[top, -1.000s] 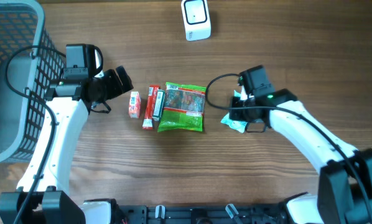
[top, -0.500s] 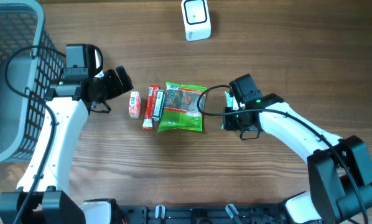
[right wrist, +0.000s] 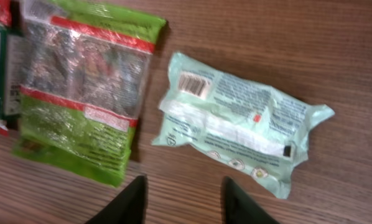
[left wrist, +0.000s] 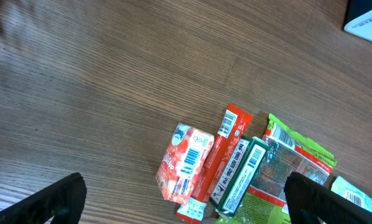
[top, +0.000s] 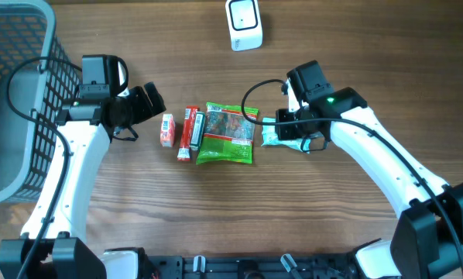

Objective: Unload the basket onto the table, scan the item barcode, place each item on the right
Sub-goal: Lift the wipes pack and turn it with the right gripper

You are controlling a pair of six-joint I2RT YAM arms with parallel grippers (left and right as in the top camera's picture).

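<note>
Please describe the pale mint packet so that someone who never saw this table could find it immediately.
On the brown wooden table, find the row of packets at its centre. At the row's right end, beside the bright green plastic snack bag, lies the pale mint plastic packet. It alone is pastel, with a white strip along its middle.
</note>
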